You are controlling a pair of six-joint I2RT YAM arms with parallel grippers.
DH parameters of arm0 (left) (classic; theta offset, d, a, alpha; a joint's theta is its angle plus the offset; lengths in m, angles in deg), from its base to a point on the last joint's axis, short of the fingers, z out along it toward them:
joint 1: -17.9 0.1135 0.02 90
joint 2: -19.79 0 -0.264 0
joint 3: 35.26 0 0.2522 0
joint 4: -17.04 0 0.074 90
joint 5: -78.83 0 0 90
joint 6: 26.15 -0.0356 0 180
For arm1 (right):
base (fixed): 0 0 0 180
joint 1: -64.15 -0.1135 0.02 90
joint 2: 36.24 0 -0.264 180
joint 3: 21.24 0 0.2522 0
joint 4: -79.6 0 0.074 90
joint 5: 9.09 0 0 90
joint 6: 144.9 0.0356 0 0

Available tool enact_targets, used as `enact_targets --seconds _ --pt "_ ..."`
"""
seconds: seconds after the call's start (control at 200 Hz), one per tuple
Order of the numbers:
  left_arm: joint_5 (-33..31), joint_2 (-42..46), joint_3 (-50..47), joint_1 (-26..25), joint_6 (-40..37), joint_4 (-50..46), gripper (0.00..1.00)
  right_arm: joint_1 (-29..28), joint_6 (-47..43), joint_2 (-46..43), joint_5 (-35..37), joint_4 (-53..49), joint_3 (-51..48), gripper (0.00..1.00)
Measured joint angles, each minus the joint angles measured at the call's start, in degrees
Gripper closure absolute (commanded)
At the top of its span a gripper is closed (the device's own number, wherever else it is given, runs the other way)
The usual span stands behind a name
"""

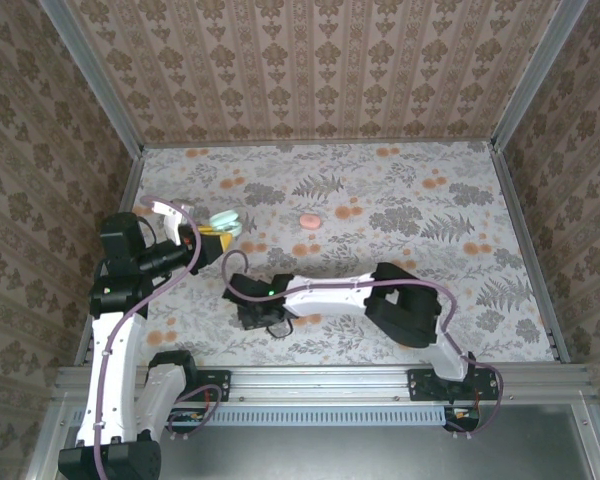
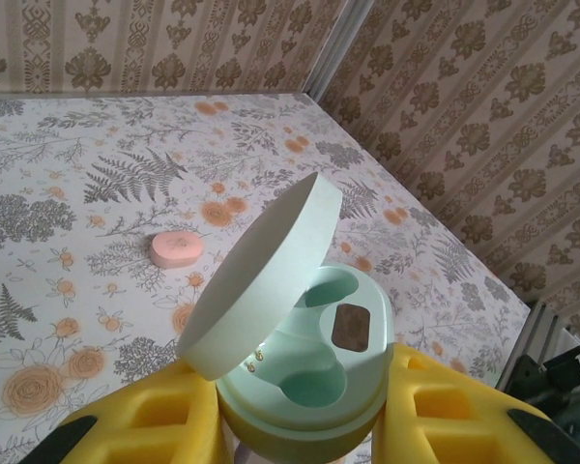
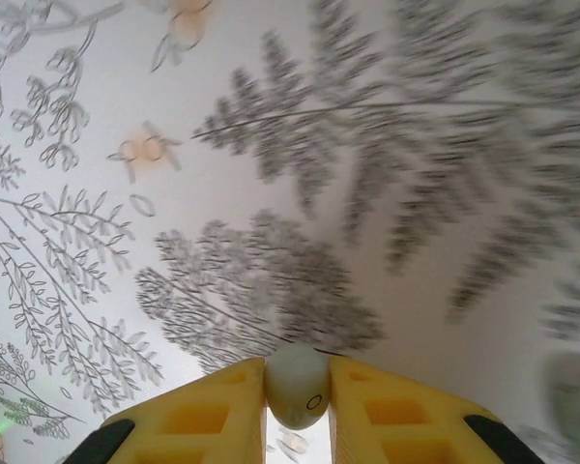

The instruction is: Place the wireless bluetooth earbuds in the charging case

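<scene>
Firstly, landmark: pink oval plastic case (image 1: 309,220) (image 2: 177,248), lid closed, lying flat on the floral-printed table covering (image 1: 410,200), untouched by either arm. Left gripper (image 1: 212,228) (image 2: 300,425): to the left of the pink case and well apart from it, raised off the table; its yellow fingers (image 2: 145,425) are clamped tight on either side of a mint-green round plastic charging case (image 1: 225,220) (image 2: 309,382). Charging case: held upright, hinged lid (image 2: 261,275) swung up and open, tilted toward the pink case; inside are two moulded wells showing bare mint plastic, with a dark rectangular patch (image 2: 350,327) between them and small gold contact pins (image 2: 256,358) near the hinge. Right gripper (image 1: 260,312) (image 3: 298,406): nearer the arm bases than the pink case and to its left, well apart from it, lowered close to the table covering. Its yellow fingers (image 3: 203,416) are drawn in to a narrow gap and pinch a small pale rounded plastic earbud (image 3: 297,375) from both sides. Earbud: sits between the fingertips, with a tiny ring mark on its near face; whether it touches the covering cannot be told. Blurred pale greenish shape (image 3: 570,396): on the covering just right of the right gripper, too soft to identify. Walls: patterned damask paper on three sides, metal corner posts.
</scene>
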Motion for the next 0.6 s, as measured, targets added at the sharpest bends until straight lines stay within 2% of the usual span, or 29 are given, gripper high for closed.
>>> enact_targets --seconds 0.385,0.485,0.6 --pt "2.5 -1.4 -2.4 -0.6 2.0 6.0 0.88 6.4 -0.5 -22.4 2.3 2.6 -12.5 0.79" --pt "2.1 -1.9 -5.3 -4.0 3.0 10.7 0.88 8.7 -1.4 -29.2 2.1 3.1 -16.9 0.79" --pt "-0.2 -5.2 -7.3 -11.8 3.0 14.3 0.88 12.3 -2.7 -36.5 0.5 3.5 -21.4 0.78"
